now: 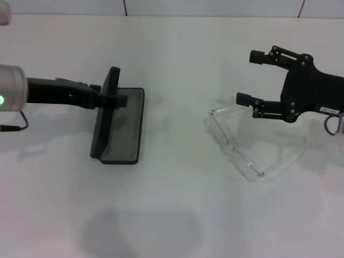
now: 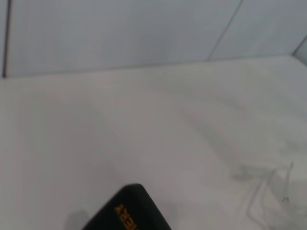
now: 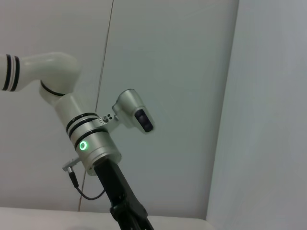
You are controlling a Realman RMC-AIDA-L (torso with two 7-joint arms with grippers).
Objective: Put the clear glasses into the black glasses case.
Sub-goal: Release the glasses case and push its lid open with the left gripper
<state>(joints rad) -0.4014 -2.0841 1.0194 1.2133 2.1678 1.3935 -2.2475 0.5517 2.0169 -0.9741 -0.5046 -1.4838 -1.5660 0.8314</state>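
Note:
The black glasses case (image 1: 124, 129) lies open left of centre, grey lining up, with its lid (image 1: 109, 107) standing upright. My left gripper (image 1: 112, 99) reaches in from the left and is open around the lid's top edge. The lid's orange lettering (image 2: 125, 216) shows in the left wrist view. The clear glasses (image 1: 242, 145) rest on the table to the right, arms unfolded; they also appear faintly as the glasses (image 2: 268, 191) in the left wrist view. My right gripper (image 1: 250, 77) hovers open just behind and above the glasses, holding nothing.
The white table (image 1: 172, 215) runs back to a tiled wall (image 1: 161, 6). The right wrist view shows only my left arm (image 3: 91, 143) against the wall. A cable (image 1: 16, 126) hangs from the left arm.

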